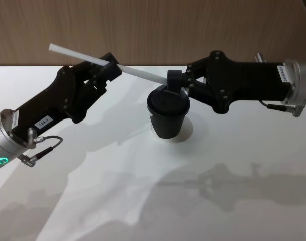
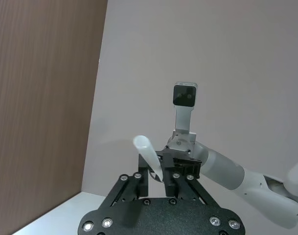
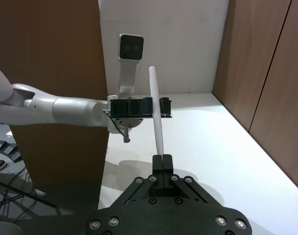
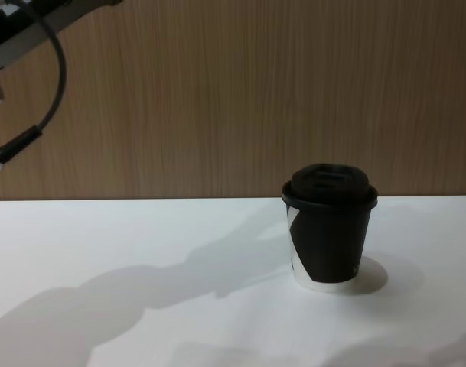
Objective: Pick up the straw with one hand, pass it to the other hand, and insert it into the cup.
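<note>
White straw [image 1: 137,73] slants across the upper middle of the head view, held in one place. The left hand [image 1: 111,68] is open around its middle, and the right hand [image 1: 174,80] is closed on its lower end, just above the lid of the black cup [image 1: 168,120]. The cup stands upright on the white counter [image 1: 233,160], at centre frame.

- A small white label [image 1: 42,121] on the black blocky left gripper [image 1: 111,69], left of the black paper cup with domed lid [image 1: 168,114], carries a short dark code, perhaps "1X4-7"; I am not sure.
- A white label [image 1: 282,75] on the black right gripper [image 1: 174,79], right of the cup, has print too small to read.
</note>
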